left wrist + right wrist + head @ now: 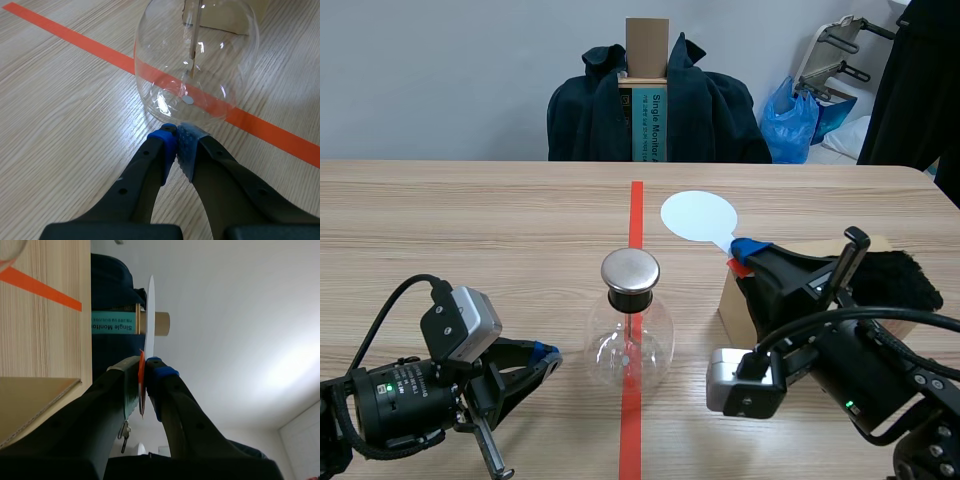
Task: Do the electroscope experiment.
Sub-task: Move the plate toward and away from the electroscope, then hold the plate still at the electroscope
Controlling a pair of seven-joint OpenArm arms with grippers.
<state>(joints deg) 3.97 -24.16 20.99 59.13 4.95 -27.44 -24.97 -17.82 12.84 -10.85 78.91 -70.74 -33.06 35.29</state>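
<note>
The electroscope (629, 325) is a clear glass flask with a round metal cap (630, 269), standing on the red tape line at the table's middle. Its rod and glass bulb (196, 65) stand just ahead of my left gripper (176, 134), which is shut on nothing, its tips close to the glass. My right gripper (744, 255) is raised to the right of the flask, shut on the red handle of a pale round paddle (699, 216). From the right wrist the paddle (149, 320) appears edge-on, rising from between the fingers.
A cardboard box (741, 300) with a black furry cloth (895, 280) on it stands behind my right arm. Across the table a chair draped with a dark jacket (655, 105) holds a tall carton. A blue bag (790, 120) lies at the back right.
</note>
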